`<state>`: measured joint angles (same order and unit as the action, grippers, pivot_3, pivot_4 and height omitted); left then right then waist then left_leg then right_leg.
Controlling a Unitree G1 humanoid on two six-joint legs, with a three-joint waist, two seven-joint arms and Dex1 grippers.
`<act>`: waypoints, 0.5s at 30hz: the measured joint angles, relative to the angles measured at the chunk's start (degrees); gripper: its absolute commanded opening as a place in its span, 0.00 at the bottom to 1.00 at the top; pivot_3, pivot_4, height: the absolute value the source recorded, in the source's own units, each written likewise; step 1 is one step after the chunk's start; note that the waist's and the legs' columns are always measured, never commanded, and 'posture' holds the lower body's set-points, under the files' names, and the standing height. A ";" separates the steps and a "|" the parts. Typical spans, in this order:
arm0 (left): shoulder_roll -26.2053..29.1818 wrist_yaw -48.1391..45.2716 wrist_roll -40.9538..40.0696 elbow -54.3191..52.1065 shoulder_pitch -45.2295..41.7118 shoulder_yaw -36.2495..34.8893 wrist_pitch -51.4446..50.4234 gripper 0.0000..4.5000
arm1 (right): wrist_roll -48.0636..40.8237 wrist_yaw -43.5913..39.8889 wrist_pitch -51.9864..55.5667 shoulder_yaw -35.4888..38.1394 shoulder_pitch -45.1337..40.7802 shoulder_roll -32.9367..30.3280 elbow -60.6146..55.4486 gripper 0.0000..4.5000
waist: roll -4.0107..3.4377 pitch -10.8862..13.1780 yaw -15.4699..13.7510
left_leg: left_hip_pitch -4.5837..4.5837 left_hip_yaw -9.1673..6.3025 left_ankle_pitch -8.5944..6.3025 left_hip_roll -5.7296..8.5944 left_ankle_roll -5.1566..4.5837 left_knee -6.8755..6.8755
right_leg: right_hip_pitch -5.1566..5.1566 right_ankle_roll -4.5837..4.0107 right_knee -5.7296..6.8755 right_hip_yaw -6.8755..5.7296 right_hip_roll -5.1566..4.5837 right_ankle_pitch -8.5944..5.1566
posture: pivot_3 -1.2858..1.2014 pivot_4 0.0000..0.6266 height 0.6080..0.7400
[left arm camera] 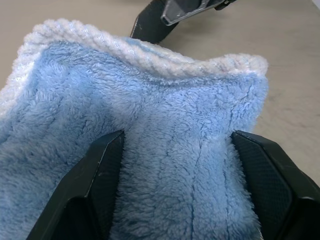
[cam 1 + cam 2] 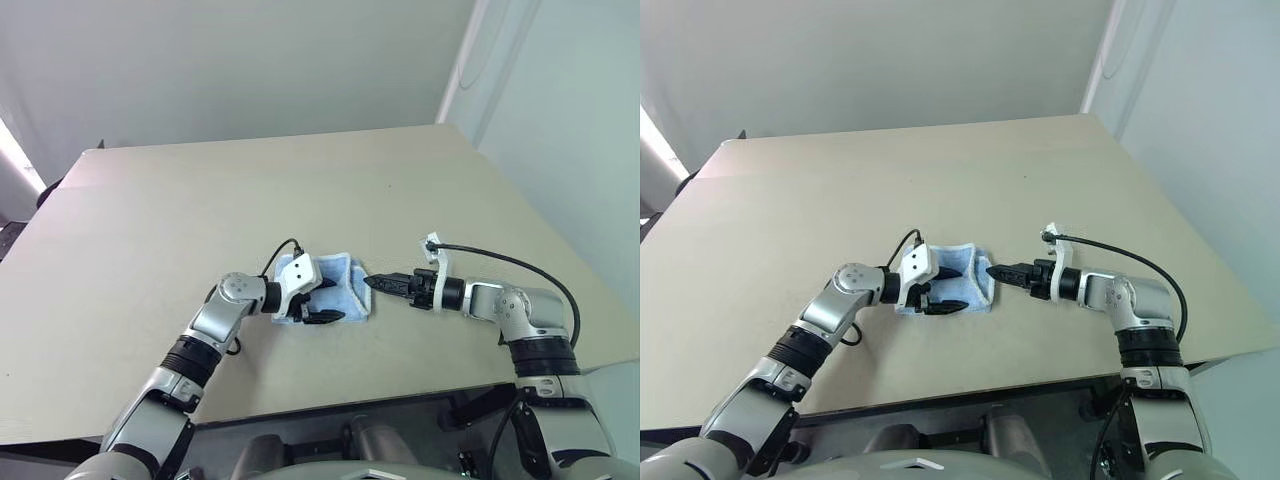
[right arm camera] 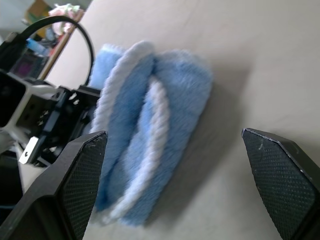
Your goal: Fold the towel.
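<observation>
2 grippers are set at opposite ends of the towel [image 2: 335, 285], which lies bunched into a small, thick bundle on the table [image 2: 300, 190], near its front edge and between the arms. The bundle's long axis is seen running roughly from one gripper toward the other.

The left gripper [image 2: 320, 300] is judged the nearer: it is laid over the towel's left part, and in the left wrist view its fingers [image 1: 95, 185] are spread with blue pile filling the gap between them. Whether the cloth is actually pinched cannot be told; contact is plain, a closed grip is not.

The right gripper [image 2: 382, 284] is held just beside the towel's right end, apart from it, pointed toward it and slightly downward. Its fingers [image 3: 75, 175] are spread wide, and nothing is caught between them. For any coming move the towel lies straight ahead of this gripper, its end facing the opening.

The towel is seen as light blue terry with thick white stitched edging. From the right wrist view, several layers are stacked, the white edges curving side by side, so at least 1 fold is judged already made.
</observation>
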<state>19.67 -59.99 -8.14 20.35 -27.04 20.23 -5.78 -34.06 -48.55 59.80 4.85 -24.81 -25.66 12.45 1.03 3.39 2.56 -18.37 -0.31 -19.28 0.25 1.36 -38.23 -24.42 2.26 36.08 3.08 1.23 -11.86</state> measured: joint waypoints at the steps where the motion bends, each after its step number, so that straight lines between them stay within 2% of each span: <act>1: -0.01 -0.20 -0.35 -0.65 0.40 -0.83 0.20 0.78 | -0.13 -0.22 0.68 -0.17 0.00 -0.01 -0.25 1.00 | 0.00 0.00 0.04 | 0.00 0.00 0.00 -0.01 0.00 0.00 | 0.00 0.00 0.00 0.00 0.01 0.00 | 0.52 0.00 1.00; 8: 1.42 -2.68 -5.70 -8.99 2.24 -5.81 0.36 0.78 | -1.21 -0.92 9.16 -1.80 -3.47 -0.88 2.70 1.00 | 0.01 -0.01 0.08 | 0.02 0.01 0.00 -0.03 0.00 0.00 | -0.01 0.00 0.03 -0.02 0.03 0.00 | 0.52 0.00 1.00; 15: 5.40 -2.81 -6.07 -12.64 5.76 -7.44 -0.37 0.78 | -4.52 -1.16 19.35 0.35 -7.92 1.21 9.38 1.00 | -0.01 -0.02 0.17 | 0.02 0.00 -0.01 -0.08 -0.02 0.02 | -0.01 0.00 0.03 -0.04 0.08 0.01 | 0.52 0.00 1.00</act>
<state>25.07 -62.79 -14.21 7.70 -21.29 12.80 -6.15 -38.58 -49.70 79.15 5.20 -32.73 -24.45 21.84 1.01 3.37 2.73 -18.35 -0.32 -19.29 0.17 1.34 -38.21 -24.43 2.25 36.12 3.04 1.31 -11.85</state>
